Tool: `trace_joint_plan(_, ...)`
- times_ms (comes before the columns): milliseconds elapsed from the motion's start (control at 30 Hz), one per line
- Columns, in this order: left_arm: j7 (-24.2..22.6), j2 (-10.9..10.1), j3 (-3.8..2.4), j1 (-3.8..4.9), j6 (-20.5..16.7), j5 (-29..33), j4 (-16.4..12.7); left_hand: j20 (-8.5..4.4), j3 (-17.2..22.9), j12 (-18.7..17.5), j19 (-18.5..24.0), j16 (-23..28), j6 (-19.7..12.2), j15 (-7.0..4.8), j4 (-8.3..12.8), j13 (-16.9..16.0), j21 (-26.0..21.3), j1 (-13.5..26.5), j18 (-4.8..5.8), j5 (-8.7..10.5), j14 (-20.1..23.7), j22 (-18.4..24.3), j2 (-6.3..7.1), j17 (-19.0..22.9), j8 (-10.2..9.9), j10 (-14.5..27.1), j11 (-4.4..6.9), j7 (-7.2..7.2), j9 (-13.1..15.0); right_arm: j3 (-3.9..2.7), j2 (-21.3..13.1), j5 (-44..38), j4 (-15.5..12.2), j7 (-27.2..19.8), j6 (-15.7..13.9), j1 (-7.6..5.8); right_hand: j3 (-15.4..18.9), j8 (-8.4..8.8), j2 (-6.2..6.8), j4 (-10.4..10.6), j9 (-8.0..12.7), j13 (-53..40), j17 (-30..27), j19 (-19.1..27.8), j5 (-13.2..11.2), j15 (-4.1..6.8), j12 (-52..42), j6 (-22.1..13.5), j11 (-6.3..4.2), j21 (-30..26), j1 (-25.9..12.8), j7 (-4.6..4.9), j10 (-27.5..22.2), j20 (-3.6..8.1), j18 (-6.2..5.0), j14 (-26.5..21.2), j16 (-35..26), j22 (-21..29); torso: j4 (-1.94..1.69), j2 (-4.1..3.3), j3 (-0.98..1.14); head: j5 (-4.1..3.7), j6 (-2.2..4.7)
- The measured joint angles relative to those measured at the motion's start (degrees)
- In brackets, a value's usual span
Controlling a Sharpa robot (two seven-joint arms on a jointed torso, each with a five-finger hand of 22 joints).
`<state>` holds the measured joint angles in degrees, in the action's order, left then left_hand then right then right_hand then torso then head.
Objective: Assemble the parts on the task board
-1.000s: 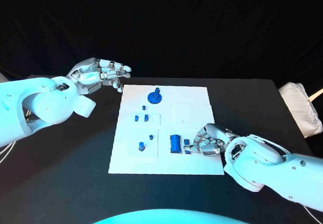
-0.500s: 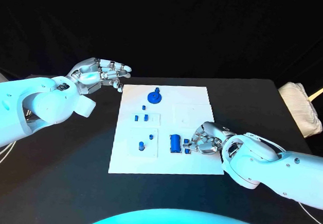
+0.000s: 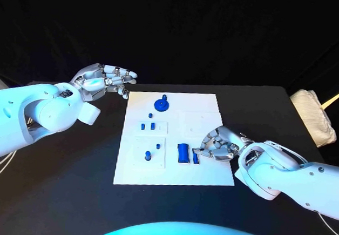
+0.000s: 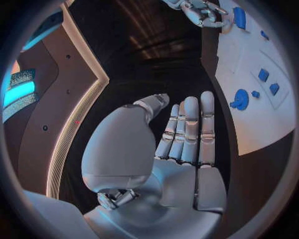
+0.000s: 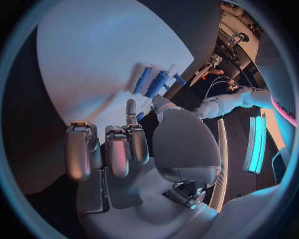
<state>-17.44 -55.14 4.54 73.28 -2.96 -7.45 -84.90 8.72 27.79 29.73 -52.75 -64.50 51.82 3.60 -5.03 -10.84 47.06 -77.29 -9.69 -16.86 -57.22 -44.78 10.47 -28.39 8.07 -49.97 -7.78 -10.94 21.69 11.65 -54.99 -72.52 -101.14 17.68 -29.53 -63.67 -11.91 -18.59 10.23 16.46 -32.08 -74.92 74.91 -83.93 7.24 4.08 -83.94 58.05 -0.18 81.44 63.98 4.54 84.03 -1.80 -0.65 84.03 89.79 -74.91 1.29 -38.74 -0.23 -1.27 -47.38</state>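
The task board (image 3: 205, 106) lies flat in the middle of the black table (image 3: 272, 108), and the blue parts sit on that white plate. Near the board's far end stands a round blue part with a knob on top (image 3: 162, 103). Nearer the robot from it, a pair of small blue pieces (image 3: 148, 126) sit side by side in a raised square. Closer in again, two more small blue pieces (image 3: 151, 151) stand in the next square.

Over on the board's right side, the right hand (image 3: 218, 144) hovers over the plate, fingers curled in toward a tall blue block (image 3: 183, 152) and a thinner blue strip (image 3: 196, 158) just beside it. The fingertips are over those parts, but whether they actually grip one, I cannot tell; the right wrist view shows a finger reaching toward the blue pieces (image 5: 152, 82) with the thumb close by, contact unclear.

The left hand (image 3: 102, 79) hovers off the board's far left corner, above the bare table, fingers bent loosely and apart, holding nothing. The left wrist view confirms it: palm bare, fingers (image 4: 190, 132) laid straight together, the board off to their side.

Beyond the table's right edge lies a folded white cloth (image 3: 316, 114).
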Motion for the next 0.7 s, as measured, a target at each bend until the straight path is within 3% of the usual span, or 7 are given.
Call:
trace_joint_plan(167, -0.83, 1.05, 0.28, -0.41, -0.25, 0.77, 1.27, 0.88, -2.22, 0.46, 1.59, 1.65, 0.00, 0.45, -1.72, 0.04, -3.03, 1.11, 0.00, 1.14, 3.44, 1.50, 1.12, 0.78, 0.00, 0.00, 0.00, 0.00, 0.00, -0.27, 0.30, 8.61, 2.39, -8.75, -2.26, -2.21, 1.49, 2.12, -0.83, -0.39, 0.90, 0.00, 0.00, -0.08, 1.74, -0.93, 5.08, -2.30, 1.03, -8.53, 3.29, 1.31, -0.04, -0.90, -1.88, -0.04, -1.54, 0.00, 0.13, 0.76, -0.54, -0.21, 1.01)
trace_joint_plan(300, -2.16, 2.37, 0.33, -1.08, -0.86, 1.66, 2.80, 3.16, -4.50, -0.62, 7.96, 12.69, -0.32, 2.45, -3.69, 1.35, -14.31, -0.20, 0.01, 3.79, 11.96, 8.00, 1.41, 6.20, -0.19, -0.01, -0.65, 0.10, 0.03, -0.55, 1.92, 18.32, 7.97, -15.79, -2.91, -4.36, 1.44, 3.26, -1.51, -0.90, 1.34, 0.00, -0.01, 0.93, 2.50, -1.74, 12.74, -3.64, 2.24, -20.06, 8.10, 2.25, -1.93, -2.13, -3.80, 0.11, -5.58, 0.01, 0.19, 1.67, -1.08, -0.24, 2.20)
trace_joint_plan(400, -3.46, 3.71, 0.34, -1.62, -1.54, 2.48, 4.50, 4.97, -6.01, -4.43, 9.02, 21.27, -0.42, 3.18, -5.20, 3.82, -22.50, -1.90, 0.01, 4.03, 12.79, 13.68, 1.17, 9.97, -0.19, -2.22, -1.10, 0.19, 0.10, -0.93, 3.56, 25.83, 12.51, -20.26, -2.91, -5.40, 0.41, 3.53, -1.97, -1.94, 1.61, 0.00, -0.35, 5.98, 1.38, -2.94, 25.00, -4.74, 3.06, -36.38, 11.45, 3.12, -9.06, -2.88, -6.47, -0.87, -12.98, 0.13, 0.24, 2.29, -1.40, -0.29, 3.56)
trace_joint_plan(467, -4.68, 5.26, 0.30, -2.24, -2.15, 3.22, 6.69, 5.88, -6.45, -7.94, 9.37, 27.39, -0.85, 3.93, -6.01, 5.67, -27.54, -3.39, 0.01, 4.03, 12.05, 17.38, 1.16, 11.96, -0.19, -4.29, -1.32, 0.63, 0.07, -1.27, 5.15, 31.78, 16.19, -23.46, -2.58, -5.84, -1.01, 3.53, -1.92, -2.57, 1.92, 4.80, -6.97, 12.61, 0.81, -3.79, 39.76, -6.38, 4.11, -55.29, 13.73, 3.75, -18.55, -3.70, -8.81, -6.40, -22.24, 5.66, 0.24, 2.75, -1.61, -0.24, 4.55)
trace_joint_plan(500, -5.27, 6.14, 0.27, -2.59, -2.47, 3.63, 7.88, 6.27, -6.27, -9.81, 8.98, 30.33, -1.02, 4.02, -6.47, 6.41, -29.38, -3.88, 0.00, 4.03, 11.30, 18.89, 1.20, 12.64, -0.19, -5.40, -1.45, 0.80, -0.01, -1.42, 5.86, 34.18, 17.73, -24.72, -2.34, -5.96, -1.66, 3.53, -1.78, -2.61, 2.05, 7.18, -9.36, 13.96, 0.60, -3.96, 43.93, -6.83, 4.36, -59.43, 14.19, 3.97, -21.17, -4.01, -9.11, -8.24, -25.21, 7.43, 0.22, 2.94, -1.69, -0.18, 5.03)
trace_joint_plan(567, -6.60, 8.32, 0.22, -3.52, -3.22, 4.71, 10.71, 6.63, -5.88, -13.55, 8.87, 36.03, -1.44, 4.47, -7.01, 7.03, -32.57, -4.56, 0.01, 4.03, 11.40, 21.44, 1.03, 13.83, -0.48, -6.50, -1.76, 1.61, -0.45, -1.79, 7.58, 39.57, 21.45, -27.53, -1.58, -6.18, -4.45, 3.53, -1.31, -2.63, 2.68, 13.78, -19.03, 17.07, 0.32, -4.70, 51.00, -8.30, 5.09, -65.57, 15.83, 4.39, -25.29, -4.72, -9.11, -16.63, -37.47, 11.60, 0.05, 3.39, -1.86, -0.13, 6.23)
trace_joint_plan(700, -8.83, 11.45, 0.10, -5.03, -4.51, 6.72, 15.03, 7.84, -5.80, -19.12, 10.39, 43.62, -2.24, 5.51, -7.08, 7.13, -37.45, -4.88, 0.01, 4.03, 13.75, 25.26, 0.71, 15.79, -1.32, -6.58, -1.84, 2.26, -1.77, -2.33, 10.50, 47.70, 27.13, -31.96, 0.15, -6.44, -10.02, 3.53, 0.19, -2.47, 4.25, 28.95, -26.71, 19.91, -0.25, -6.18, 60.82, -9.83, 5.75, -73.22, 17.11, 5.15, -27.68, -6.33, -9.10, -22.58, -48.99, 20.01, -0.34, 4.04, -2.03, 0.08, 8.15)
